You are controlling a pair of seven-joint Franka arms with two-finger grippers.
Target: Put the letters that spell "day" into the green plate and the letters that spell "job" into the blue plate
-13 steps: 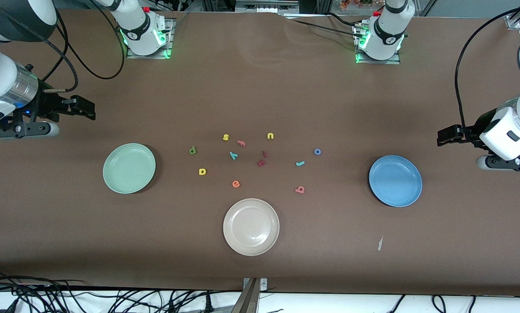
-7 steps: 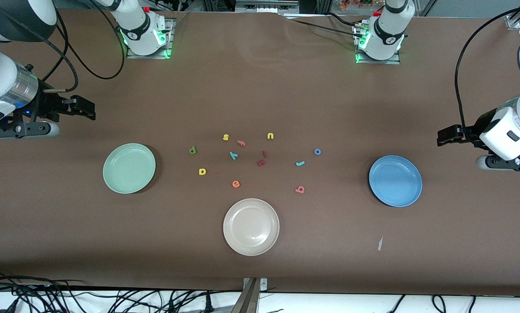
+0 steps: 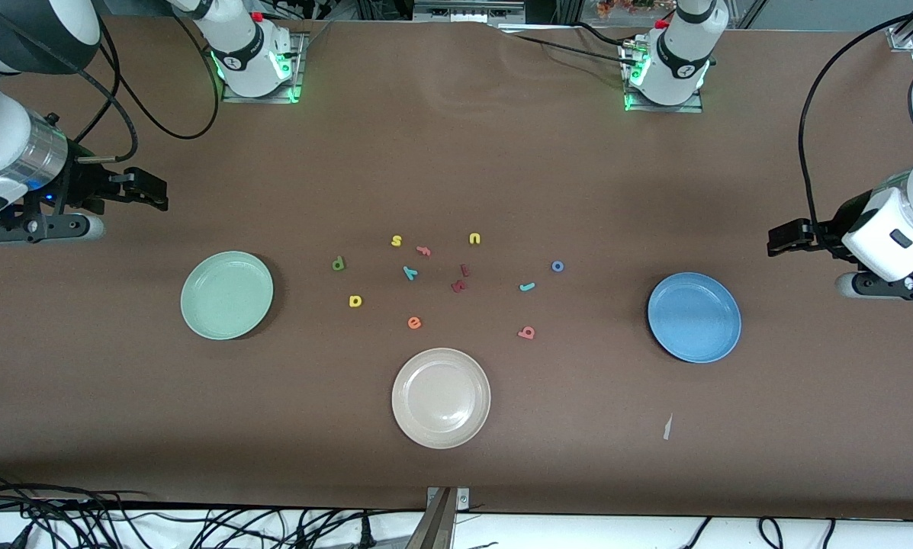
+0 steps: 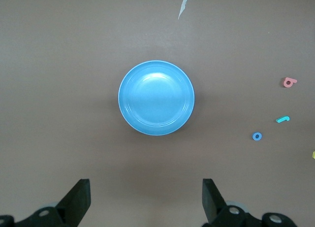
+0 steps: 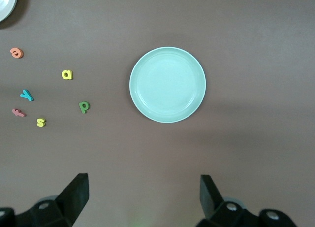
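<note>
The green plate [image 3: 226,294] lies toward the right arm's end of the table, the blue plate [image 3: 694,317] toward the left arm's end. Between them lie the dark green d [image 3: 339,264], yellow a [image 3: 355,301], teal y [image 3: 409,272], teal j [image 3: 527,287], blue o [image 3: 557,266] and pink b [image 3: 526,332]. My right gripper [image 3: 152,192] hangs open and empty over bare table by the green plate [image 5: 167,84]. My left gripper [image 3: 779,239] hangs open and empty over bare table by the blue plate [image 4: 156,98].
A beige plate [image 3: 441,397] sits nearer the front camera than the letters. Among the letters also lie a yellow s [image 3: 397,241], yellow u [image 3: 474,239], pink f [image 3: 423,250], orange e [image 3: 414,322] and dark red pieces [image 3: 460,285]. A paper scrap [image 3: 667,427] lies near the blue plate.
</note>
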